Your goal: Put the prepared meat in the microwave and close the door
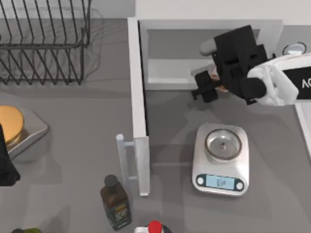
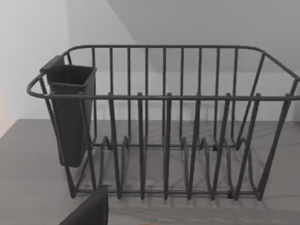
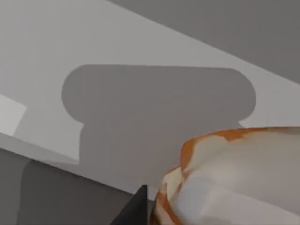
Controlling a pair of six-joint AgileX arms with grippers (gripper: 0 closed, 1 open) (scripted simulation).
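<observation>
Progress entry, meat-to-microwave job. My right claw was at the mouth of the microwave, near the desk's far edge, its fingers closed on the prepared meat. In the right wrist view the meat sat up close, orange-brown with cream patches, with the pale cavity wall behind it. Item lifted and carried to the opening: done, as I judged it. Scale, mid-desk toward the near edge: steel plate bare. Still outstanding: setting the meat on the cavity floor, letting go, backing out. The door stood fully open, swung out toward the near edge, bar handle on its outer face; closing not yet begun. Left arm parked at the desk's left edge, facing the wire dish rack.
</observation>
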